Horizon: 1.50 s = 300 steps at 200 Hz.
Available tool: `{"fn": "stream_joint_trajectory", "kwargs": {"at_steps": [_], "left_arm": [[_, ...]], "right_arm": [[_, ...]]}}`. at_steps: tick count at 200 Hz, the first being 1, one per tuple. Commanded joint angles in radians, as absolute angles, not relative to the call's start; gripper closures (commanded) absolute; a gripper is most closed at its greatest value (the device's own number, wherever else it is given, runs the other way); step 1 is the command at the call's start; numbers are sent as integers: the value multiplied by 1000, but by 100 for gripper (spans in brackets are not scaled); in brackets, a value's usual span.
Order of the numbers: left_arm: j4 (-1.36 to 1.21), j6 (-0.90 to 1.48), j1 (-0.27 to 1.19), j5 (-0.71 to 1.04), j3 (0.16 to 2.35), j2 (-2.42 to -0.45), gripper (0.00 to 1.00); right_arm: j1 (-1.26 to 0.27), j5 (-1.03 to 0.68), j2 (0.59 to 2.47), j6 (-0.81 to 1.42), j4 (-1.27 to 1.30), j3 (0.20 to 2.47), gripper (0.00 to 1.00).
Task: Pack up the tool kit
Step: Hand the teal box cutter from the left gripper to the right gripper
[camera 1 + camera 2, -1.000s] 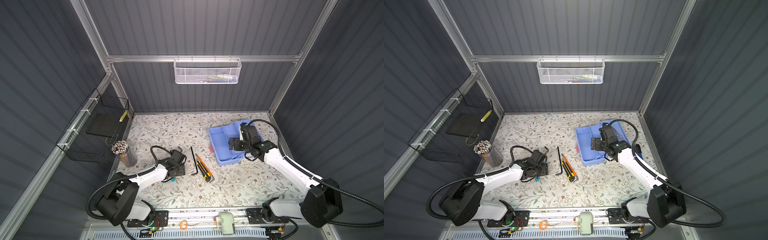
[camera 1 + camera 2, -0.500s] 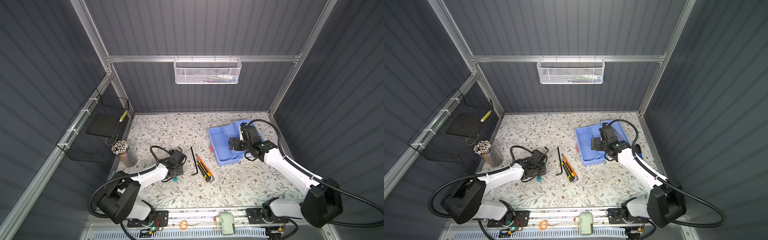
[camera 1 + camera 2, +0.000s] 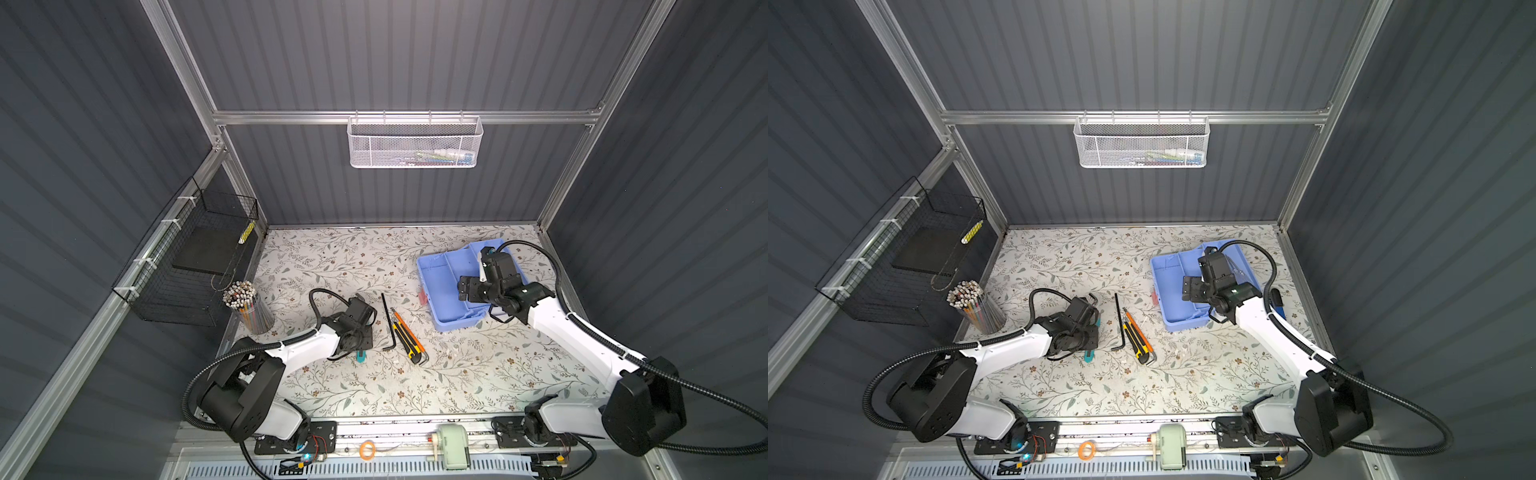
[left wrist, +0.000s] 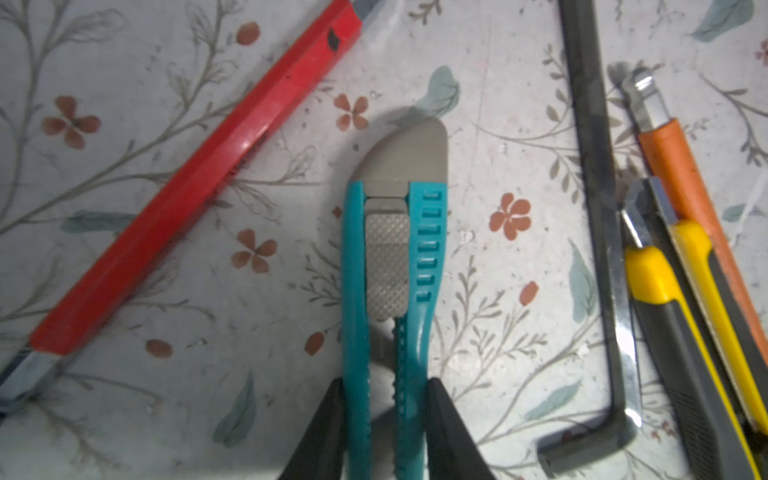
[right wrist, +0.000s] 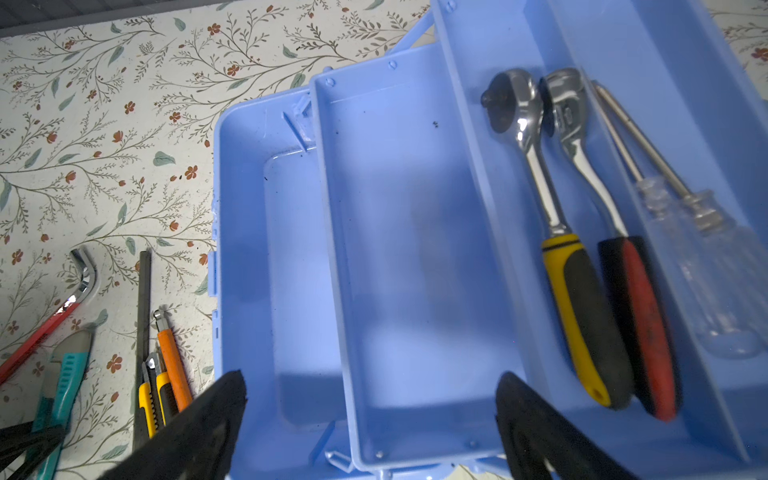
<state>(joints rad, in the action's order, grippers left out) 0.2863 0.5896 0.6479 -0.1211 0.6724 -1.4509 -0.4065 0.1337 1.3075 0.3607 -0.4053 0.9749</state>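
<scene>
Centrally, ribbed teal plastic knife (image 4: 429, 266), knurled slider (image 4: 387, 257)

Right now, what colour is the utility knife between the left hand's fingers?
Teal utility knife, grey tip; shows best in the left wrist view.

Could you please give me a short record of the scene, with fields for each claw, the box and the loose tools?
Left claw: closed on the teal plastic utility knife, lying on the floral table
Right claw: open, above the light blue plastic tool box
In box tray: yellow-handled ratchet, red-handled ratchet, clear-handled screwdrivers
Middle tray: empty
Loose on table: red hex key, black hex key, yellow-and-black utility knife, orange hex key
</scene>
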Motion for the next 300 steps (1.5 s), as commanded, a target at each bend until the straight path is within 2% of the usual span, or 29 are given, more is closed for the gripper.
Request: {"fn": "stream_joint_trajectory", "kwargs": {"at_steps": [1, 66, 128, 180, 282, 300], "left_arm": [[312, 583, 659, -61, 681, -1461, 81], [296, 610, 697, -84, 747, -1383, 81], [252, 623, 740, -77, 842, -1384, 81], [129, 630, 766, -6, 888, -1425, 81], [-4, 603, 812, 103, 937, -1471, 81], [-31, 598, 814, 134, 940, -1480, 81]], "right_arm": [[-403, 115, 1282, 379, -394, 959, 6], [-436, 26, 1294, 391, -323, 960, 14], [-497, -88, 1363, 492, -211, 966, 22], [-554, -195, 1454, 558, -101, 985, 28], [-602, -276, 1546, 609, -26, 1026, 38], [-603, -282, 1548, 618, -14, 1028, 45]]}}
